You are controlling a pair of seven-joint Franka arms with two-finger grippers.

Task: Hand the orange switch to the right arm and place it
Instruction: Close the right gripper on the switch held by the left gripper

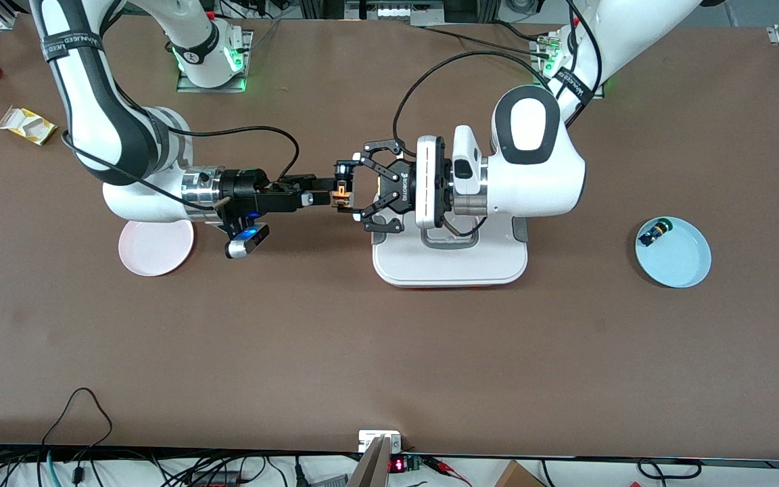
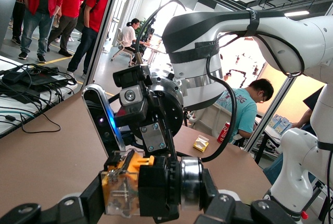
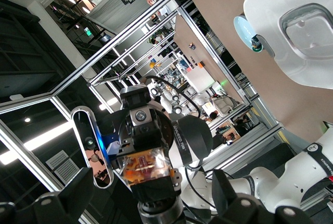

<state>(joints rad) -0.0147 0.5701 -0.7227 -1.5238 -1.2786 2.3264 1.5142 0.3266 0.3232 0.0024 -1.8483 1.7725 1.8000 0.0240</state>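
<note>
1. Switch (image 1: 341, 192): up in the air over the bare table, just off the white tray's (image 1: 450, 267) edge on the side toward the right arm's end.
2. Left gripper (image 1: 347, 190): pressed together on the switch, pinching it between its linked black fingers.
3. Right gripper (image 1: 322, 192): spread wide, holding nothing, tips level with the switch and right up at it. Cannot tell whether touching.
4. Key relation: two claws nose to nose on one line along the table, with the switch between them and directly ahead of the right tips.
5. Long axis: seems to run crosswise to that line, tan block at one end and dark body at the other, apparently gripped end to end by the left fingers. Leaves the middle of the switch bare for a pinch.
6. Nearer arm: both at the switch; no reach left to make, only closing.
7. Judged step: handover, at the point just short of the right pinch.
8. Risk: letting go on the left before the right pinch is firm; small part, easy to drop.
9. Likely drop-off: pale blue plate (image 1: 156, 248) at the right arm's end.
</note>
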